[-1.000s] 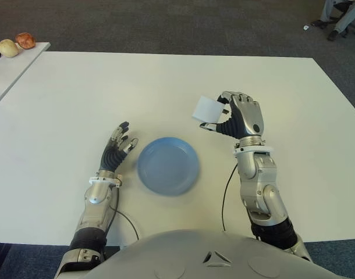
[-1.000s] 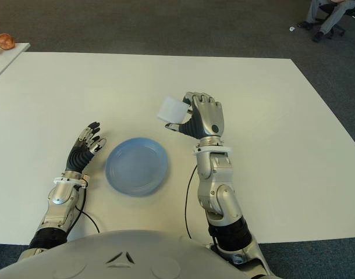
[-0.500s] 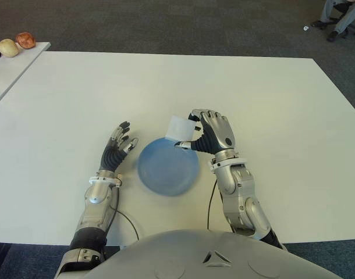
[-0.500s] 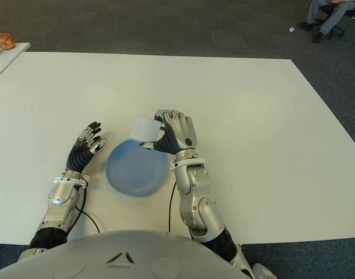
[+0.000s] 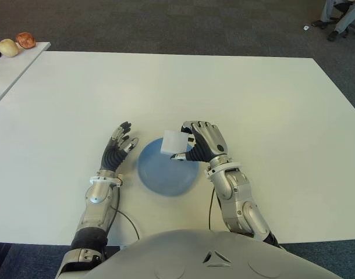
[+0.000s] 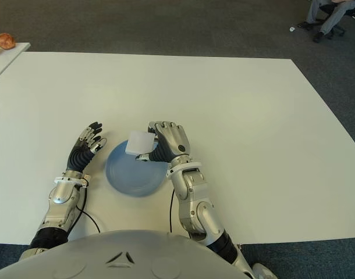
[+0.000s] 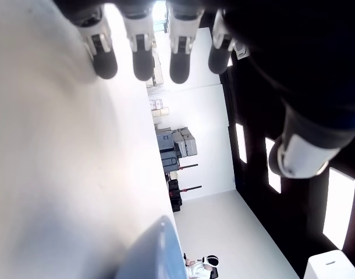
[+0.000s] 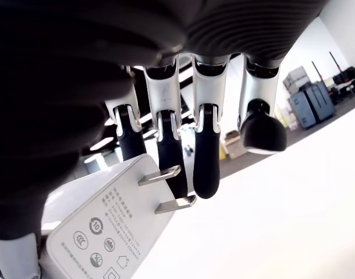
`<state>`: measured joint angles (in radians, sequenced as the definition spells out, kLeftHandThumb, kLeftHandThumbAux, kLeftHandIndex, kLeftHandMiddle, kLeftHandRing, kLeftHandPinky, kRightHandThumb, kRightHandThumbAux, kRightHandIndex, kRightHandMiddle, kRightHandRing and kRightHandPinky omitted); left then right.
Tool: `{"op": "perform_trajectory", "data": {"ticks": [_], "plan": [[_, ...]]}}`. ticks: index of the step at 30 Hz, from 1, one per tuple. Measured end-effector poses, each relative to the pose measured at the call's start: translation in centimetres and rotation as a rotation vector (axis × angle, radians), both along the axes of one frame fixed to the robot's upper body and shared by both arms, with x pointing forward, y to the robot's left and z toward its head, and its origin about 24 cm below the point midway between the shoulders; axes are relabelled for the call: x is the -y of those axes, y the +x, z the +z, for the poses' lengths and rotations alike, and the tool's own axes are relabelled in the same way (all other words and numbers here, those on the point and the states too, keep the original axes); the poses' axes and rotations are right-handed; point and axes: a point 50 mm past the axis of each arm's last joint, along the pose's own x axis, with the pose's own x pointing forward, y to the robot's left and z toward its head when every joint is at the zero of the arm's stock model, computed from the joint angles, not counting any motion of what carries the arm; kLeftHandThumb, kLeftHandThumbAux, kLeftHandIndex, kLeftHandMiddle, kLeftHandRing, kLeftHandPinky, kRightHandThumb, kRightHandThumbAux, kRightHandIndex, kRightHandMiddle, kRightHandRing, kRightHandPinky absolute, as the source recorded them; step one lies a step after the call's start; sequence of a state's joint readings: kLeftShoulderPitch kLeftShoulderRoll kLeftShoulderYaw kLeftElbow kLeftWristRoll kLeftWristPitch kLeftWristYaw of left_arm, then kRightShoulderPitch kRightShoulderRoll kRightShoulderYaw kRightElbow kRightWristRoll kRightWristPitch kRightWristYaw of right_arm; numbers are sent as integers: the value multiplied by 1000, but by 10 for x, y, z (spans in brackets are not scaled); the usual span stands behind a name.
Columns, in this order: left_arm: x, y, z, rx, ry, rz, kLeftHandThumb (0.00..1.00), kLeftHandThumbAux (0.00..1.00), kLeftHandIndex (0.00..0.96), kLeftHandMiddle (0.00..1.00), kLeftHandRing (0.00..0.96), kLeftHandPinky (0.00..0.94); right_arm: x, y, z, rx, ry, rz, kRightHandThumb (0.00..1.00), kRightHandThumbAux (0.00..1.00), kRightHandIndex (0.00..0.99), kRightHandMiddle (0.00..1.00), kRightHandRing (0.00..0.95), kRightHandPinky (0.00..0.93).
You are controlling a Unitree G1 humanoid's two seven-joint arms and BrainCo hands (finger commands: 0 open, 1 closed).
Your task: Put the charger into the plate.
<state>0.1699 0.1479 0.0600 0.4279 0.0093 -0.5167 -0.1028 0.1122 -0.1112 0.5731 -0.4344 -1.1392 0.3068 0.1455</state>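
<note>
White and boxy, the charger (image 5: 173,143) sits pinched in our right hand (image 5: 199,143), which is held above the 2 o'clock edge of the blue plate (image 5: 166,175). In the right wrist view the fingers (image 8: 206,156) curl down around the charger (image 8: 107,226), its two metal prongs pointing toward them, the printed face turned to the camera. The forearm rises from our body toward 11 o'clock, the back of the hand facing up. Our left hand (image 5: 116,147) shows just beside the plate at its 9 o'clock side on the white counter (image 5: 166,87), fingers spread and holding nothing.

A second ago the right hand held the charger well to the right of the plate; half a second ago it reached the plate's rim, and now it is a little further over the plate. The left hand has not moved.
</note>
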Motion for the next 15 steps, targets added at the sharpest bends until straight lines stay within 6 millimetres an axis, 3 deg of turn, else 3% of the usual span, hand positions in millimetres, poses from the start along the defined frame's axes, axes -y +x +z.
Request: {"op": "perform_trajectory", "data": {"ticks": [15], "plan": [[1, 0, 0, -5, -1, 0, 0, 537, 103, 112, 97, 108, -4, -2, -14, -60, -20, 17, 714, 716, 439, 927, 891, 880]]}}
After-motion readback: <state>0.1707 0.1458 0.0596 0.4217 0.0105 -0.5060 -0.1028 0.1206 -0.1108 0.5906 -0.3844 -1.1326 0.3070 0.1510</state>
